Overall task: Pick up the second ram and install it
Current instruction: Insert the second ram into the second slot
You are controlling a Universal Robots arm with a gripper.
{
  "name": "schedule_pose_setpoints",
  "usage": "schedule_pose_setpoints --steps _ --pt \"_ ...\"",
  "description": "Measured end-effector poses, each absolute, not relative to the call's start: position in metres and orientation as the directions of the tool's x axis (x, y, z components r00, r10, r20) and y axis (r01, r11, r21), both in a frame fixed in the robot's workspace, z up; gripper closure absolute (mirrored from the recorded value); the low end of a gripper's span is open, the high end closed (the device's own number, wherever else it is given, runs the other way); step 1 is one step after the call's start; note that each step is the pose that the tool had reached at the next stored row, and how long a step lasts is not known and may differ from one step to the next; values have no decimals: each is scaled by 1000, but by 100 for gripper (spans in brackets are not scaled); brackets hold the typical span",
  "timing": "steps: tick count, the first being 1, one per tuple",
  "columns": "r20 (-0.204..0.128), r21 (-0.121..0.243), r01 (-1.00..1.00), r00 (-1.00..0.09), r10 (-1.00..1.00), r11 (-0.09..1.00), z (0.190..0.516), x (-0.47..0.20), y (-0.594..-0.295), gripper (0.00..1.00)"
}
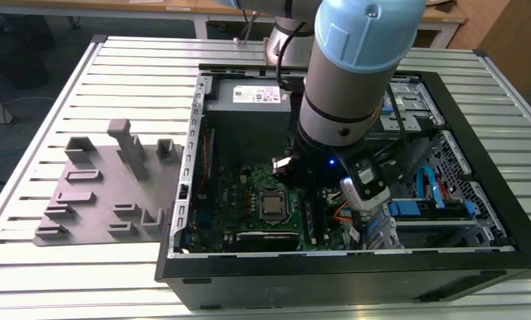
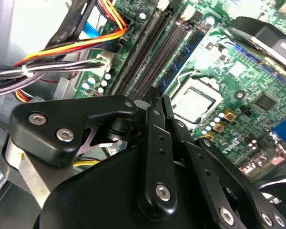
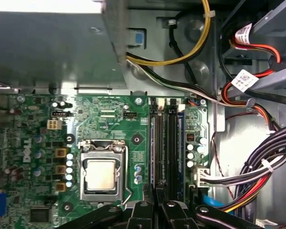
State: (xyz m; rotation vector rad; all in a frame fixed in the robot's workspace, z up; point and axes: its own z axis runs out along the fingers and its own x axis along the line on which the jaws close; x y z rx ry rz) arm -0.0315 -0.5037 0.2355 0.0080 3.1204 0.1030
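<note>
Pincer (image 2: 155, 102) closed, fingertips together above the motherboard's (image 3: 109, 119) memory slots (image 3: 164, 143), beside the processor (image 3: 101, 172).

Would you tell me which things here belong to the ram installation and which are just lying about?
Job: end effector, over the motherboard; memory slots.
Lying about: grey fixture plate on the table; processor; cable bundle; power supply.

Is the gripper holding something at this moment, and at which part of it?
It cannot be told. In both wrist views the gripper is above the motherboard's memory slots, its fingers close together, but nothing is clearly visible between them.
</note>
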Motion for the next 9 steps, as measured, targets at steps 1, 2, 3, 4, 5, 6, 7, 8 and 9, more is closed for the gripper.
schedule_pose_setpoints --steps 1,2,3,4,5,6,7,8,9 --pt "-19 66 6 -1000 7 998 235 -31 -504 89" --pt "-19 66 10 -1000 12 998 234 -30 -504 89" --pt "-19 66 16 -1000 18 998 233 -30 -504 89" --pt "-19 66 21 -1000 22 998 233 -30 -504 89" --pt "-19 66 24 -999 26 998 233 -29 -503 89" --pt "-19 66 26 -999 27 998 232 -28 -503 89" --pt "-19 66 27 -999 28 997 232 -27 -503 89" --pt "-19 66 28 -999 29 997 231 -27 -503 89" --pt "-19 65 28 -999 30 997 231 -27 -502 89"
